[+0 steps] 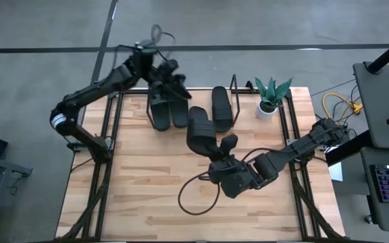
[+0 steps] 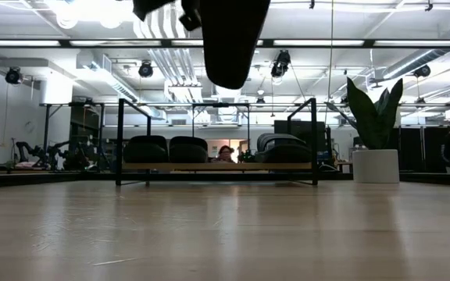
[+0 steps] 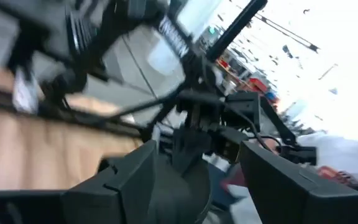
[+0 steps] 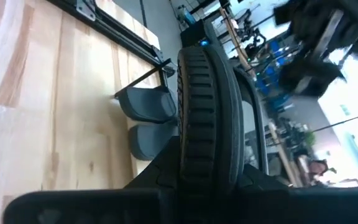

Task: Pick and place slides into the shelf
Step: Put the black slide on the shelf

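Observation:
Three black slides rest on their soles on the shelf (image 1: 201, 91): two side by side (image 1: 169, 108) at its left end and one (image 1: 221, 108) right of the middle; the low view shows them on the shelf's board (image 2: 217, 165). The fourth slide (image 1: 201, 129) is up in the air in front of the shelf, in my shut right gripper (image 1: 223, 160); in the low view it hangs at the top (image 2: 231, 43). My left gripper (image 1: 174, 82) hovers open above the left pair, touching nothing; its wrist view (image 3: 197, 186) is blurred. My right gripper pinches the fourth slide at its near end (image 4: 207, 146), one finger on each side of the ribbed sole edge. The fingers come from the table's near right side, along the slide. The slide is lifted clear of the table, its free end (image 1: 196, 113) pointing toward the shelf.
A potted plant (image 1: 270, 101) stands at the shelf's right end. A black cable (image 1: 194, 196) loops over the near half of the wooden table (image 1: 134, 182). A gap on the shelf lies between the left pair and the right slide. A person shows far behind the shelf (image 2: 225, 153).

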Controlling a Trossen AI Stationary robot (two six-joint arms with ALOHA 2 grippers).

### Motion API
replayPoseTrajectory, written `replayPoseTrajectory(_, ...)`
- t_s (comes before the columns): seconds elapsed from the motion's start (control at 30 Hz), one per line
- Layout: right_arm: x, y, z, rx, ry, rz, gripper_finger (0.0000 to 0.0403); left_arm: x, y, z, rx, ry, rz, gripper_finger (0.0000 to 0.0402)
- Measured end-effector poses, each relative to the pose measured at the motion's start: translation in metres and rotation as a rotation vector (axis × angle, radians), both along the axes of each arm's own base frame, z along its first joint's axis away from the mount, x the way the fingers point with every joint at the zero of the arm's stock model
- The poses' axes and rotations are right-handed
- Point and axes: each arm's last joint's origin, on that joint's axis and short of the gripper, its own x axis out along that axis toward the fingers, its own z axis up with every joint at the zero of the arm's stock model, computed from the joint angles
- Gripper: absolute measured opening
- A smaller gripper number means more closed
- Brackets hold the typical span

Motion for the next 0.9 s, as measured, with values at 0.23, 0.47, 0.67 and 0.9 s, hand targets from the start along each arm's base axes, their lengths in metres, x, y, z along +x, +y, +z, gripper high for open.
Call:
replayPoseTrajectory(0.23, 0.011, -0.026, -0.003, 0.093, 0.018, -0.012, 0.0040, -0.056, -0.007, 0.049, 0.202, -0.225, 0.139, 0.0215)
replayPoseTrajectory(0.47, 0.022, -0.063, -0.010, 0.008, 0.123, -0.053, 0.0040, -0.100, -0.031, 0.075, 0.284, -0.325, 0.208, 0.0215)
replayPoseTrajectory(0.67, 0.033, -0.090, -0.036, -0.064, 0.188, 0.011, 0.0040, -0.120, -0.048, 0.073, 0.292, -0.340, 0.223, 0.0215)
replayPoseTrajectory(0.9, 0.034, -0.117, -0.064, -0.080, 0.206, 0.027, 0.0040, -0.135, -0.061, 0.064, 0.293, -0.342, 0.265, 0.0215)
